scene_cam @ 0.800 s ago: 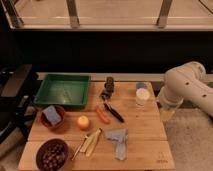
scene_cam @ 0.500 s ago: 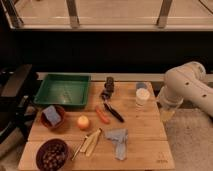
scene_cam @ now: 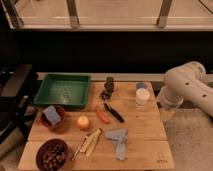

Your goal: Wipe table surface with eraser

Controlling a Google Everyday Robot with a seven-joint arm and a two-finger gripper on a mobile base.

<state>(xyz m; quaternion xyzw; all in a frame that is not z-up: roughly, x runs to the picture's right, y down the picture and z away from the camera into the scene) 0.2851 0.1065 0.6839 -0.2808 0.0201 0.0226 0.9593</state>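
The eraser (scene_cam: pixel 109 83), a small dark block, stands near the back edge of the wooden table surface (scene_cam: pixel 142 131), just right of the green tray. My white arm (scene_cam: pixel 186 89) bends in from the right. Its gripper (scene_cam: pixel 167 114) hangs beside the table's right edge, below and right of the white cup. It is well apart from the eraser, open, and I see nothing in it.
A green tray (scene_cam: pixel 64 91) sits at the back left and a white cup (scene_cam: pixel 142 97) at the back right. Mid-table lie a black-handled tool (scene_cam: pixel 114 112), a carrot (scene_cam: pixel 102 116), an orange fruit (scene_cam: pixel 83 122), a blue-grey cloth (scene_cam: pixel 118 141) and bananas. Two bowls (scene_cam: pixel 52 118) (scene_cam: pixel 52 155) stand at the left.
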